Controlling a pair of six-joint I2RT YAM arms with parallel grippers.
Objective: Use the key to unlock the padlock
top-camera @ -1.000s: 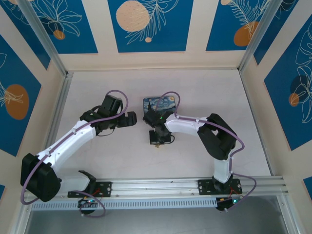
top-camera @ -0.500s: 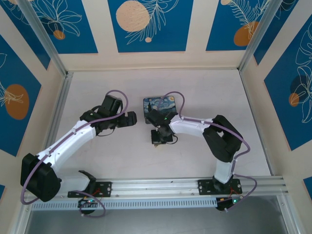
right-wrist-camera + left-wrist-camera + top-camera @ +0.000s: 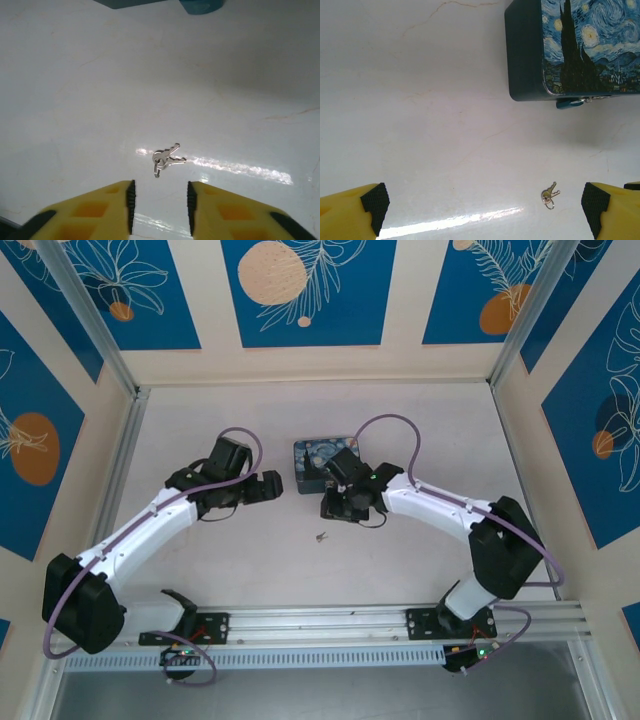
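Observation:
The key (image 3: 167, 157) is two small silver keys on a ring, lying flat on the white table (image 3: 75, 100), also seen as the key (image 3: 321, 535) and the key (image 3: 549, 194). My right gripper (image 3: 160, 207) hovers just short of it, open and empty, and sits in front of the box as the right gripper (image 3: 336, 512). The padlock (image 3: 570, 102) is a small teal body hanging at the box's front edge, with the padlock (image 3: 202, 6) at the frame's top. My left gripper (image 3: 485, 215) is wide open and empty, left of the box as the left gripper (image 3: 268, 487).
The dark-blue box with the starry-night painting (image 3: 580, 45) stands mid-table, and in the top view the box (image 3: 312, 458) is partly covered by my right wrist. Bare white table (image 3: 200, 440) surrounds it. Metal frame rails (image 3: 120, 470) and patterned walls enclose the workspace.
My right gripper has pulled back from the spot in front of the box toward the box, its elbow swinging right. The key now lies uncovered on the table. The left arm barely moved.

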